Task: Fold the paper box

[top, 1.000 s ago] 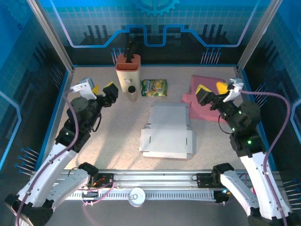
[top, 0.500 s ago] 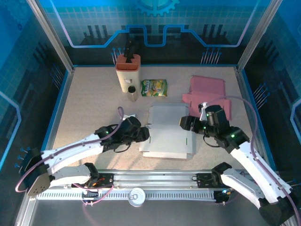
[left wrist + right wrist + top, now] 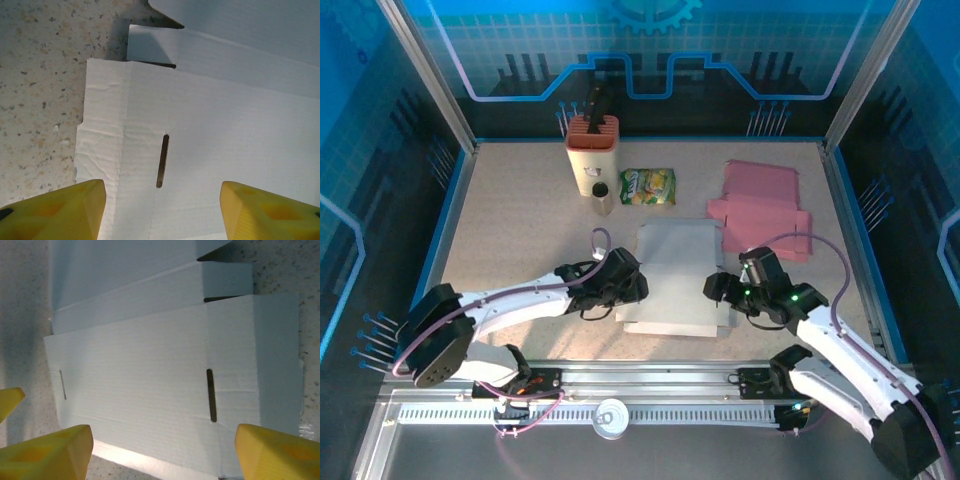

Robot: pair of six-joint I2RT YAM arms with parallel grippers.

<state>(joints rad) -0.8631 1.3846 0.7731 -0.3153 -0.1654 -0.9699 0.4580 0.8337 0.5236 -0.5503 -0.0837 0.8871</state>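
Paper box: the white paper box (image 3: 678,275) lies flat and unfolded in the middle of the tabletop (image 3: 520,220), with its flaps spread. The narrow side flap (image 3: 102,125) on its left is already wrinkled.
Step, as I judge it: both arms are set at opposite ends of the sheet, ready to raise the side panels. No fold is made yet.
Risk, sliding: the sheet is light and nothing pins it. If one arm pushes first, the whole box could skate across the tabletop instead of bending at its crease.
Risk, wrong crease: the left flap is soft and crumpled. A pinch away from the printed fold line would likely buckle it further rather than stand it up.
Risk, snagging: a fingertip could catch in the slot (image 3: 162,160), tearing it or dragging the panel.
Risk, neighbours: the pink cardboard (image 3: 760,205) sits just beyond the box's far right corner. A shoved box could ride onto it.
Left pincer: the left pincer (image 3: 632,287) is at the box's left edge, released. Its yellow fingers (image 3: 55,207) are spread wide either side of the slot and grasp nothing. I cannot tell if the tips touch the paper.
Right pincer: the right pincer (image 3: 717,290) is at the right edge, also released. Its fingers (image 3: 50,452) straddle the near panel and hold nothing. Contact is unclear.
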